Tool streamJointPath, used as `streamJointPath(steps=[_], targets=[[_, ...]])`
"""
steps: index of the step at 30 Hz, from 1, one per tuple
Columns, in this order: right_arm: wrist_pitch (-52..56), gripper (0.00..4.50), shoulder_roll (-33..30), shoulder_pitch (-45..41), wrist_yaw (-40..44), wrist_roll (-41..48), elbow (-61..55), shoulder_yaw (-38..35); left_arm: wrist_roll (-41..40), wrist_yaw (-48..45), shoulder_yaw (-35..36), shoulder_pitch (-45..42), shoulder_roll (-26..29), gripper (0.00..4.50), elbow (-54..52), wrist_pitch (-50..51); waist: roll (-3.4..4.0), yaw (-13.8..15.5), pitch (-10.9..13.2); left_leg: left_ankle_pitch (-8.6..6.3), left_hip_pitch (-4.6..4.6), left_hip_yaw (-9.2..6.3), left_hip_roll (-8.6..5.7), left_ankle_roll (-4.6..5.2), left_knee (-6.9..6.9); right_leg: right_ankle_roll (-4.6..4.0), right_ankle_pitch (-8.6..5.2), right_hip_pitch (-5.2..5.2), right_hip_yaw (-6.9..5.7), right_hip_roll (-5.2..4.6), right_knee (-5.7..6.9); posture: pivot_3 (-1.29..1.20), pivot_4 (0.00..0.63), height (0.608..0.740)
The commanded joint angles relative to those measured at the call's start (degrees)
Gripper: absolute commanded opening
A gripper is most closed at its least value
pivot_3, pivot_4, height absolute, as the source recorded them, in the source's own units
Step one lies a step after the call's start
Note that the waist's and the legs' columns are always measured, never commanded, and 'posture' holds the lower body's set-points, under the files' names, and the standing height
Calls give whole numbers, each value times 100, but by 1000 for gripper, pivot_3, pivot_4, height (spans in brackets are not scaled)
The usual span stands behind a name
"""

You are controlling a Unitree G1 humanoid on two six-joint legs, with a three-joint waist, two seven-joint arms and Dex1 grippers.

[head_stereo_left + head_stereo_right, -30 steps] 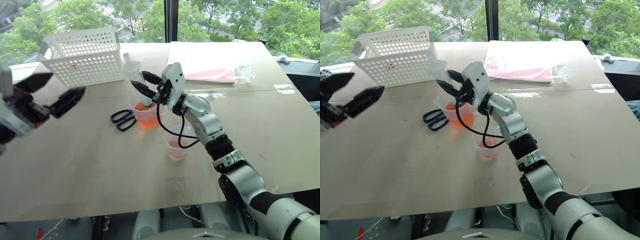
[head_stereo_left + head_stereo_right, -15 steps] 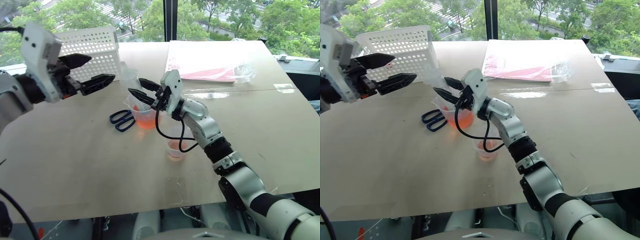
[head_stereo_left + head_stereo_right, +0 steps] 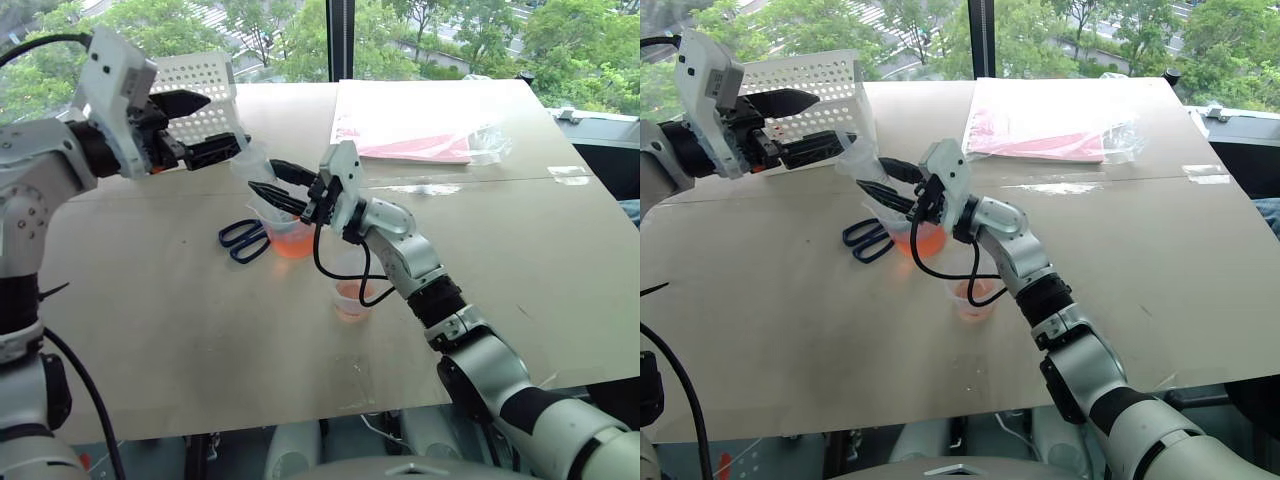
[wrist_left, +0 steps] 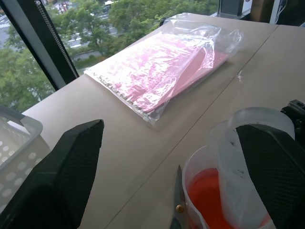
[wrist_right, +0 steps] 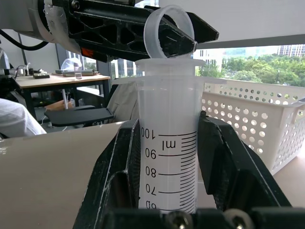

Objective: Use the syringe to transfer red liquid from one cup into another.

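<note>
While our right gripper (image 3: 268,186) clamps its two black fingers on the barrel of the syringe (image 5: 167,143), we keep the tube standing in the larger handled cup (image 3: 291,232), its lower end down in the red liquid (image 3: 293,238). Our left gripper (image 3: 208,128), fingers spread apart and empty, hangs just above and beside the plunger ring (image 5: 168,32) at the syringe's upper end; whether a finger touches the ring we cannot tell. By our reading the plunger sits fully pushed in, so the draw has not begun. Just beside the big cup, nearer us, the smaller cup (image 3: 351,295) holds a shallow layer of red. Blue-handled scissors (image 3: 243,238) lie against the big cup's far side from it. Ahead of us, we judge: gripping the ring, pulling liquid up, carrying the syringe across and emptying it.
</note>
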Motion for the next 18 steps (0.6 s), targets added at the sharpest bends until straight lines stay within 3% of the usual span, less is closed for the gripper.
streamJointPath(steps=[1, 7, 18], targets=[[-16, 1288, 501, 41, 140, 57, -210, 72, 108, -190, 14, -183, -159, 2587, -27, -115, -1, 2, 0, 0, 0, 0, 0, 0, 1, 0, 0, 0, 0, 0, 0, 0, 150, 740], [76, 1288, 502, -100, 93, -17, -35, 42, 217, -311, 123, -205, -406, 20, -51, -115, -2, 1, -1, 0, 1, -1, 0, 1, 4, 0, 0, 0, 0, 0, 5, 0, 150, 740], [322, 1286, 397, -142, 28, -427, 218, 245, 478, -183, 252, -679, -653, 0, 223, -243, -2, -2, 0, 0, 1, -1, 0, 1, 7, 0, 0, 0, 1, 0, 12, 0, 150, 740]])
